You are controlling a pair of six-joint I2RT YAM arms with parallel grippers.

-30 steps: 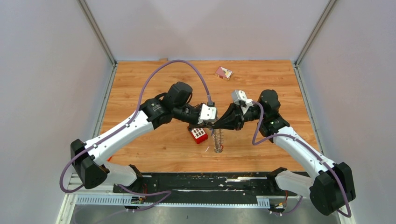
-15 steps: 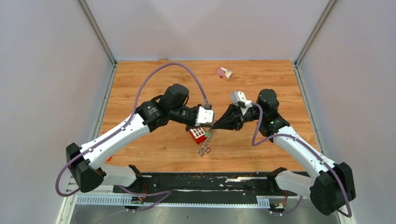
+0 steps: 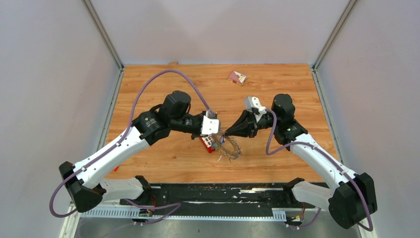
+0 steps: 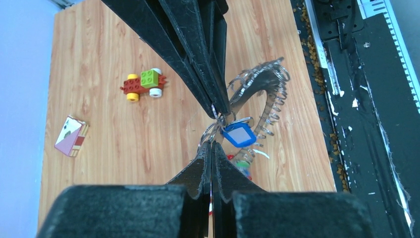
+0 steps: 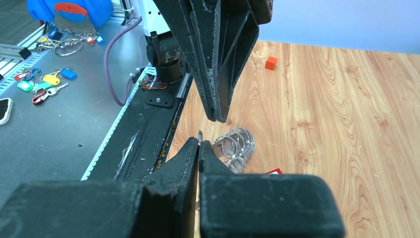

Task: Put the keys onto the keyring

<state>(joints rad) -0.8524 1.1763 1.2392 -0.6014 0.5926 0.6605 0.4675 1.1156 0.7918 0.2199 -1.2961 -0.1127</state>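
At the left end effector [image 4: 212, 145], keyring [image 4: 271, 91]

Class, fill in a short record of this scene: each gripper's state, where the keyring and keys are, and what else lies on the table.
Left gripper: shut, tips meeting the other arm's above the table
Right gripper: shut, a thin metal loop showing at its tips
Keyring: just below the meeting tips, next to the red brick
Keys: one blue-tagged key close under the tips; others unclear
Other items: toy block car; small card box at the far side
Table: wooden
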